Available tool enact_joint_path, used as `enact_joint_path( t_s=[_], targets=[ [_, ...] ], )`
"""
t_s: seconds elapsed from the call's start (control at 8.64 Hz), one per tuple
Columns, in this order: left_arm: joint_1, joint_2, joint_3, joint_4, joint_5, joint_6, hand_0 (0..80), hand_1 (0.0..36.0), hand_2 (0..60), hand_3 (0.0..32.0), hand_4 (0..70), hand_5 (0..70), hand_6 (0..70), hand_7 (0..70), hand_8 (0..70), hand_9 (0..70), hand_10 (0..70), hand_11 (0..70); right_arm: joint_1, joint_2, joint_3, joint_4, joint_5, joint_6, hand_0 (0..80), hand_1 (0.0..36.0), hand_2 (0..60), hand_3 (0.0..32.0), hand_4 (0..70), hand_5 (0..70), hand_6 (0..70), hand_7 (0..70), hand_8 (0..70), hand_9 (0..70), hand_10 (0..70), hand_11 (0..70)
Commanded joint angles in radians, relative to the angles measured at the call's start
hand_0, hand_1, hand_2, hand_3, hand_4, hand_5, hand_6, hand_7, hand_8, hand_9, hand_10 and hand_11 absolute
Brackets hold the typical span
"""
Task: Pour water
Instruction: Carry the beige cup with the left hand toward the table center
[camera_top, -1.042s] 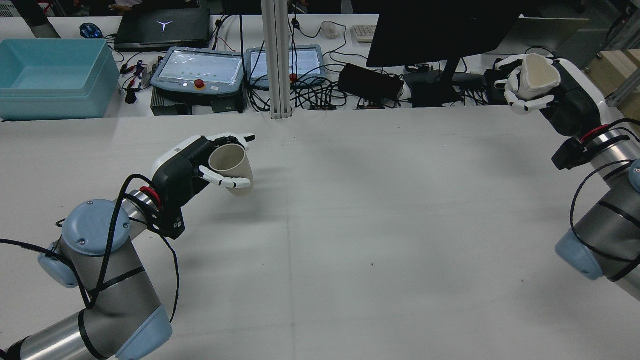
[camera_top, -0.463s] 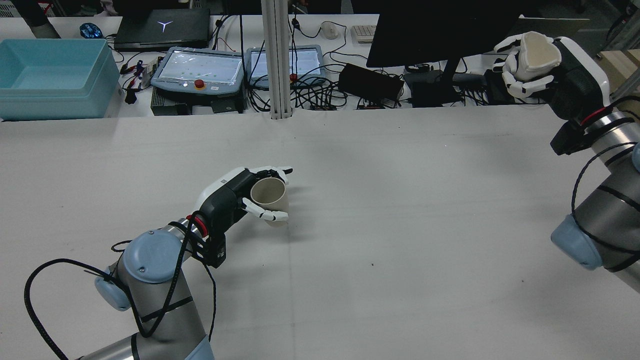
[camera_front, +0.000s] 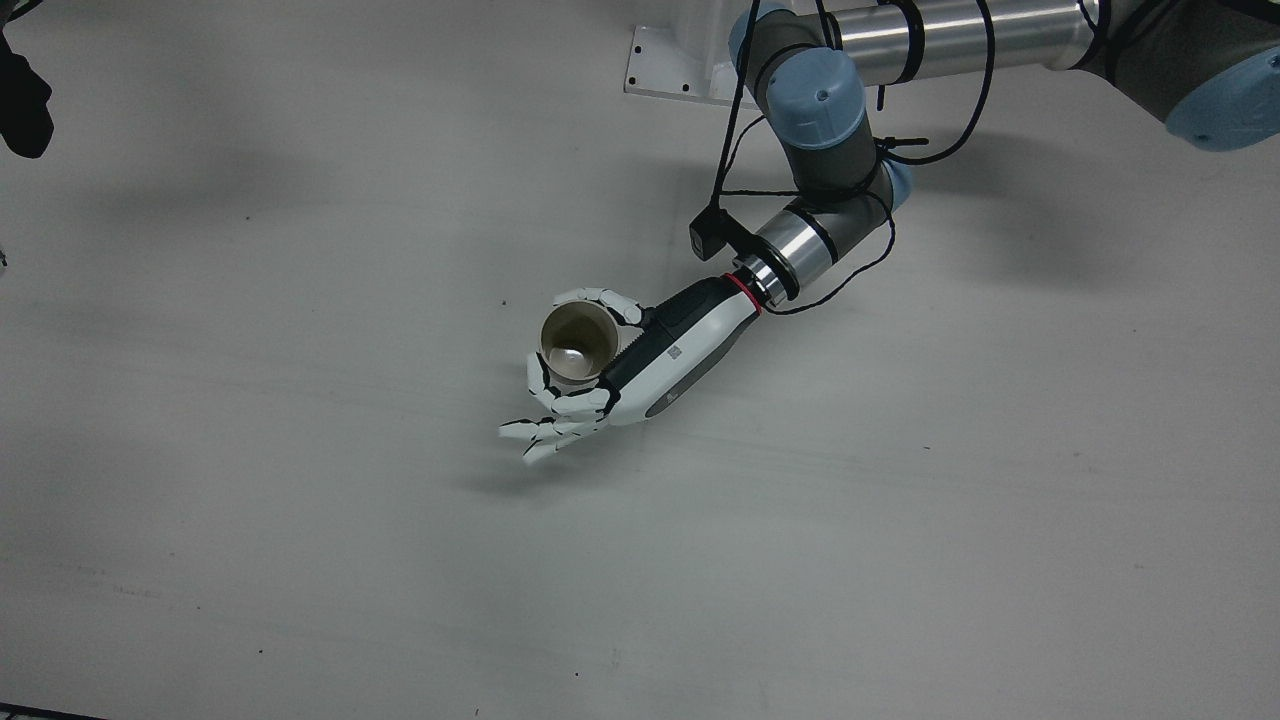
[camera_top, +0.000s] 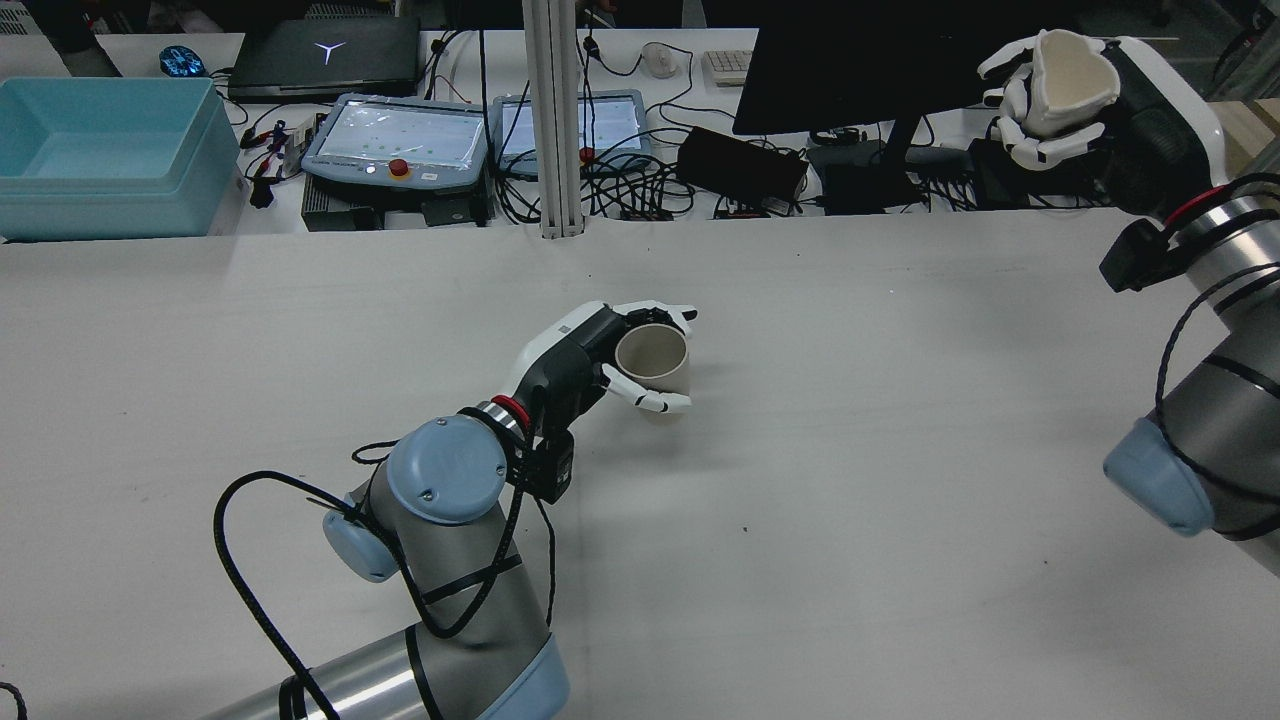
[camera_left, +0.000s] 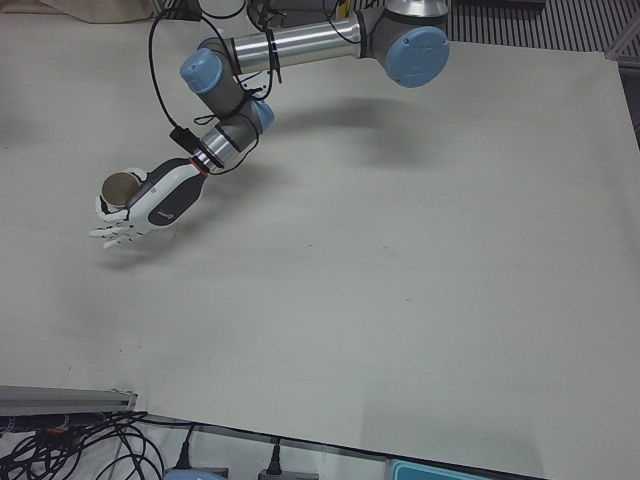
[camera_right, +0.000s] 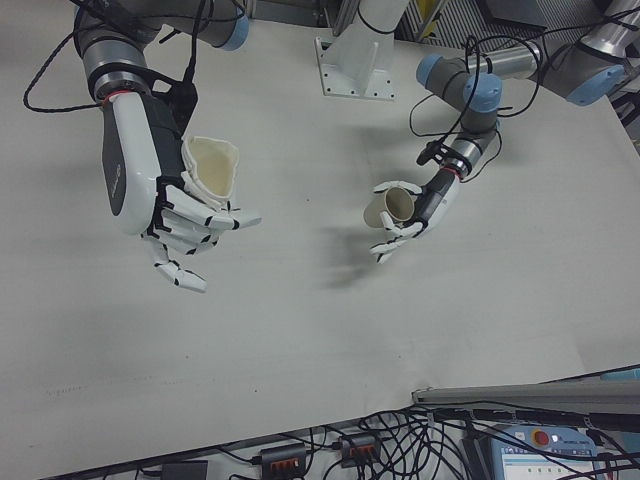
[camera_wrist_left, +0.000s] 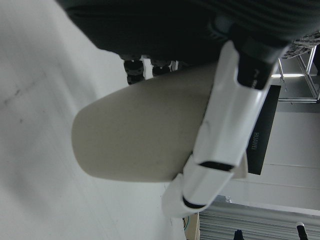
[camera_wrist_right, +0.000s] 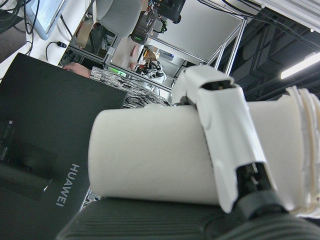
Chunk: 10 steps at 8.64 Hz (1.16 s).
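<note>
At the left of the rear view, a paper cup (camera_top: 652, 362) is held upright by the left hand (camera_top: 600, 365), mouth up, low over the middle of the worktop (camera_top: 850, 480), probably to serve as the receiver; fingers (camera_top: 655, 401) are wrapped around its wall. At the right, a second cup (camera_top: 1072, 70), its rim squeezed out of round, is clasped by the right hand (camera_top: 1060, 100), raised well apart, presumably as the pouring vessel. Compared with half a second earlier, the left cup is found farther right and forward, and the right cup slightly higher.
</note>
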Motion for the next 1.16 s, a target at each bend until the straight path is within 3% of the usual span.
enact_joint_path(
  t_s=[0.0,0.23,0.58,0.93,1.04],
  targets=[
    [0.015,-0.213,0.141,0.011,0.001,0.030,80.0,36.0,60.0,0.0,44.6,70.0,21.8,17.0,11.9,6.2,7.1,14.4,0.004,0.038,0.050,-0.029,0.000,-0.094,80.0,36.0,52.3,0.0,47.4,29.1,70.0,70.0,59.2,70.0,16.3,27.5],
    [0.041,-0.260,0.160,0.002,-0.007,0.070,80.0,36.0,60.0,0.0,44.6,70.0,22.6,17.6,12.1,6.3,7.2,14.5,0.006,0.062,0.139,-0.111,0.000,-0.222,80.0,36.0,53.0,0.0,49.1,29.2,70.0,70.0,57.7,70.0,14.0,24.4],
    [0.087,-0.271,0.167,0.002,-0.040,0.072,80.0,36.0,60.0,0.0,45.9,70.0,23.6,18.6,12.5,6.9,7.4,14.8,0.003,0.078,0.186,-0.129,-0.002,-0.366,80.0,36.0,58.6,0.0,50.4,29.3,70.0,70.0,56.3,70.0,13.6,23.9],
    [0.086,-0.284,0.195,-0.009,-0.042,0.078,80.0,36.0,60.0,0.0,46.3,70.0,24.8,19.5,13.0,7.3,7.6,15.0,-0.032,0.076,0.288,-0.201,-0.024,-0.573,80.0,36.0,60.0,0.0,49.2,29.1,70.0,70.0,54.7,70.0,10.6,19.7],
    [0.080,-0.295,0.199,-0.015,-0.039,0.078,80.0,36.0,60.0,0.0,46.4,70.0,25.1,19.8,13.1,7.5,7.7,15.2,-0.068,0.076,0.323,-0.236,-0.026,-0.635,80.0,36.0,60.0,0.0,45.3,28.6,70.0,70.0,53.4,70.0,8.4,16.6]
  ],
)
